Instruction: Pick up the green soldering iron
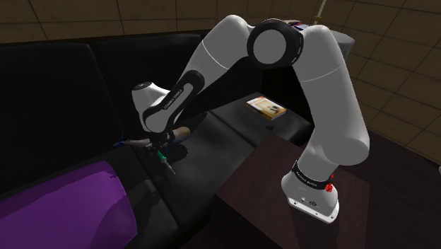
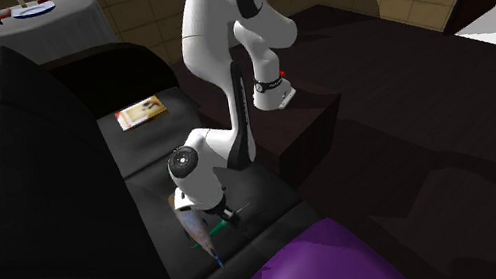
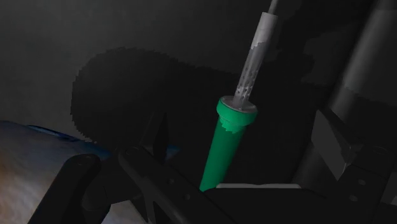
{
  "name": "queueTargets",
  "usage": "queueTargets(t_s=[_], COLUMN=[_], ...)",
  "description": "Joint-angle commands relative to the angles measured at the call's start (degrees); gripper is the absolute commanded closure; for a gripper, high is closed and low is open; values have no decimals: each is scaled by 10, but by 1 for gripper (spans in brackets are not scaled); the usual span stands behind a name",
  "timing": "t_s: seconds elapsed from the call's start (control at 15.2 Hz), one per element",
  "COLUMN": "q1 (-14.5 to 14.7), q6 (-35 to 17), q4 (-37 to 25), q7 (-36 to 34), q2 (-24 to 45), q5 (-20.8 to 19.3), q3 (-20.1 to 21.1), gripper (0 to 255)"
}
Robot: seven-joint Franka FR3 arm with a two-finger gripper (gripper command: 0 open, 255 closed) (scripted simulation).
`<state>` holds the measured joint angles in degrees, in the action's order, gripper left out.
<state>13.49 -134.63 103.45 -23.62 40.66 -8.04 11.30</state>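
Shoulder view: my gripper (image 1: 164, 145) hangs low over the black sofa (image 1: 208, 159), the green soldering iron (image 1: 165, 160) at its tip. Second exterior view: iron near a purple cloth (image 2: 326, 268), in no container. Wrist view: grip state, cannot tell; recommend clamping squarely across the handle (image 3: 222, 149) before lifting.

Sofa backrest (image 1: 63, 92) flanks end effector (image 1: 164, 147); purple cushion (image 1: 63, 205) near.
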Motion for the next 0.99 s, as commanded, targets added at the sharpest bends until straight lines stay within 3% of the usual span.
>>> queueTargets(t_s=[0.0,0.46,0.53,0.92], q1=[3,7,7,7], q6=[-5,-28,-28,-27], q4=[-15,-28,-28,-29], q7=[0,-3,-2,-2], q2=[20,56,56,56], q5=[-3,-8,-8,-8], q3=[-3,-9,-9,-9], gripper=[0,0,255,255])
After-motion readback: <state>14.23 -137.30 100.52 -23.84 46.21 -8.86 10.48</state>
